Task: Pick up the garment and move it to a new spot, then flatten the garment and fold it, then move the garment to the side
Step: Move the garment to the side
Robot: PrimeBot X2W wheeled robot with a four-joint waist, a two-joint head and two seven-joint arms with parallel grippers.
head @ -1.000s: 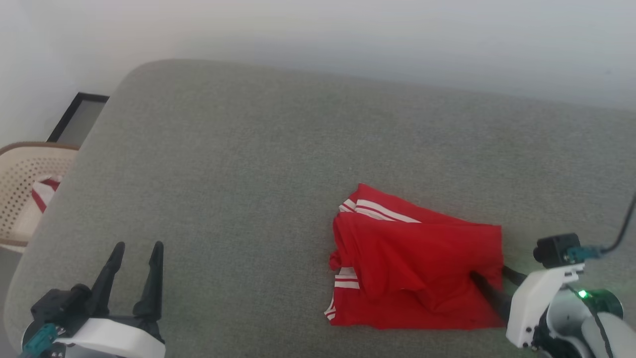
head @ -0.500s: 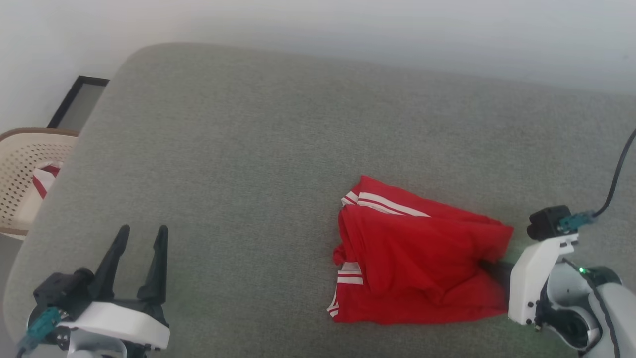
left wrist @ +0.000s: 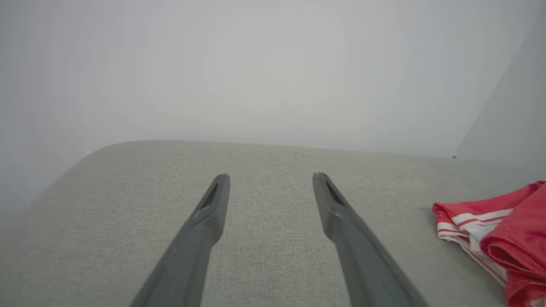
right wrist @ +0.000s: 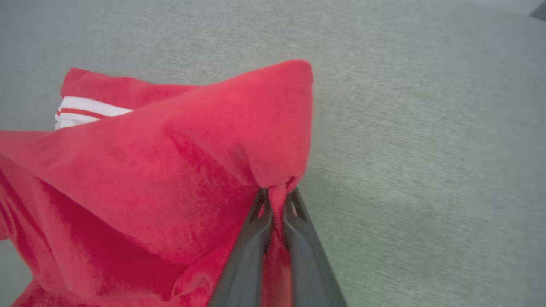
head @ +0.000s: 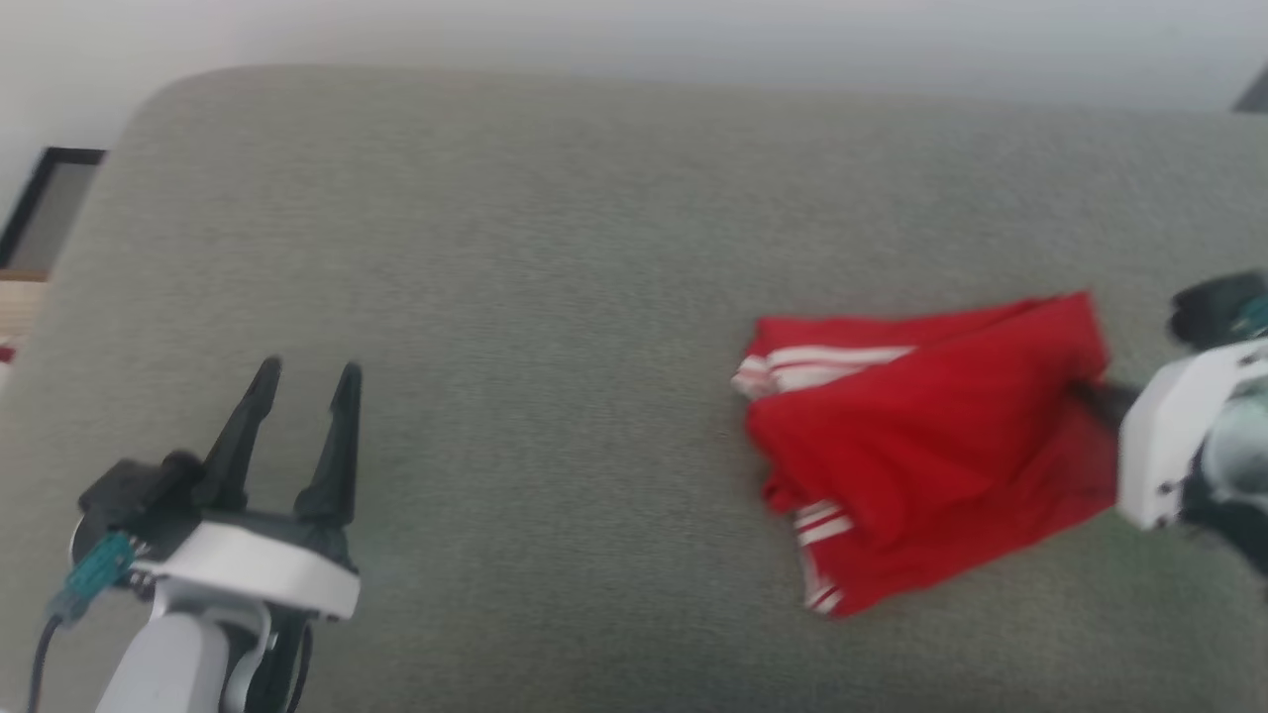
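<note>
Your right gripper (right wrist: 276, 194) was clamped shut on a fold of the red jersey (head: 931, 446). In the right wrist view the two dark fingers were pinched together at bottom centre with red cloth squeezed between their tips. From there the fabric rose to a peak at the top middle of the frame. In the head view that gripper sat at the right edge, blurred, with its fingers running into the jersey's right side.

The jersey lay bunched right of centre in the head view, on the grey upholstered surface (head: 555, 248). Its right end was drawn toward your gripper. One white, red-striped trim band (head: 832, 358) showed at its upper left and another (head: 817, 525) at its lower left. How much of the cloth was lifted clear of the surface, I couldn't tell.

Your left gripper (head: 308, 366) stood at the lower left of the head view, well apart from the jersey. Its fingers pointed up the frame and were spread wide. In the left wrist view grey upholstery showed between them, a pale wall (left wrist: 256, 64) filled the upper half, and the jersey's striped edge sat in the lower right corner. A dark-edged frame (head: 50, 188) showed at the upper left edge of the head view.
</note>
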